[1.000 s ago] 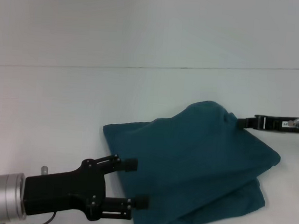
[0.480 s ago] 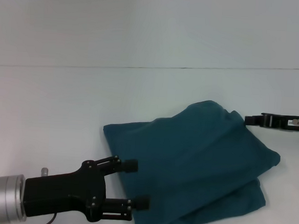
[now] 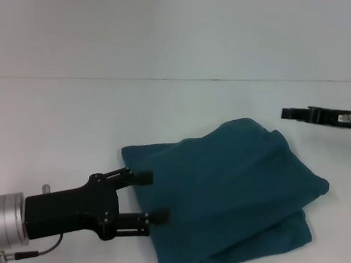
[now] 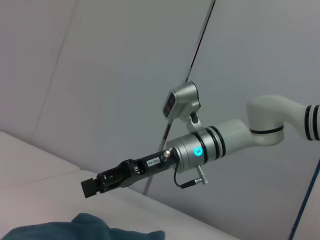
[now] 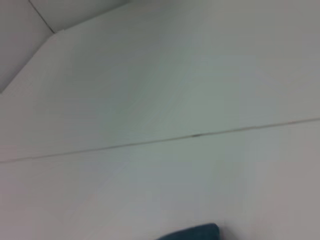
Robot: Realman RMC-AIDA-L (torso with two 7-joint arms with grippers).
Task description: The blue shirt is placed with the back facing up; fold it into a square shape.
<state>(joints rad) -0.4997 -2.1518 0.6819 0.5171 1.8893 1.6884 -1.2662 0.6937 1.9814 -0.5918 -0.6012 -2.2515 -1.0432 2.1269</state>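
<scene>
- I see the blue shirt lying folded in a bundle on the white table, filling the lower centre and lower right of the head view, its layers stacked with one edge peeking out below at the lower right.
- My left gripper sits at the lower left of the head view, its black fingers spread apart and pointing at the shirt's left edge; the tips overlap that edge, but I cannot tell whether they touch the cloth. Nothing is clamped between them.
- My right gripper is at the upper right of the head view, apart from the shirt and beyond its far corner, holding nothing.
- In the left wrist view I see that right gripper in the lower left part of the frame, above a fold of the shirt along the bottom edge; I cannot tell from either view whether its fingers are parted or closed.
- The right wrist view shows mostly bare table, with a sliver of the shirt at the bottom centre.
</scene>
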